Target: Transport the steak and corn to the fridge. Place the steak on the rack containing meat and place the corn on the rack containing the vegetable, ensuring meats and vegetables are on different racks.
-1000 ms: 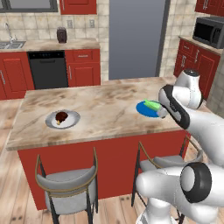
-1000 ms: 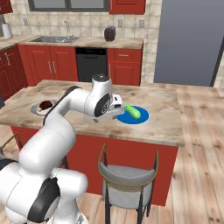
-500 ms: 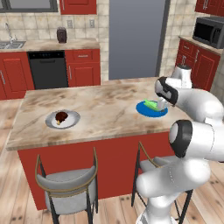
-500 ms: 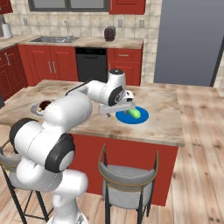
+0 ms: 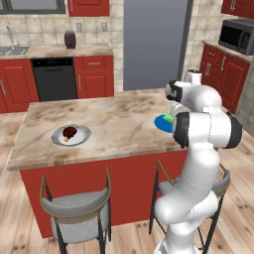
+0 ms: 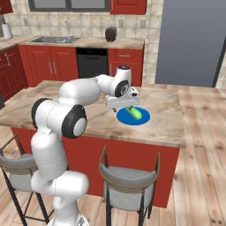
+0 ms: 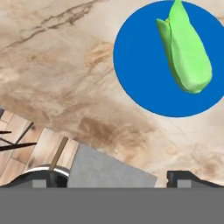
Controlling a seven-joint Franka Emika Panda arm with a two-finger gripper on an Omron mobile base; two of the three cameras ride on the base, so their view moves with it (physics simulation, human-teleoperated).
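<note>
Corn (image 7: 184,51) lies free on the blue plate (image 7: 135,74); beside that plate, the gripper (image 6: 118,102) hovers spread, apparently lining up a grasp.

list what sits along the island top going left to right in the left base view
round grey plate carrying the dark reddish-brown steak → bare stretch of tan marbled island countertop → round blue plate with the bright light-green corn cob, partly behind the white robot arm

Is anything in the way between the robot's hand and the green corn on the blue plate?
Nothing visible. The corn lies bare on the blue plate, and the open gripper hangs just beside it above the counter.
</note>
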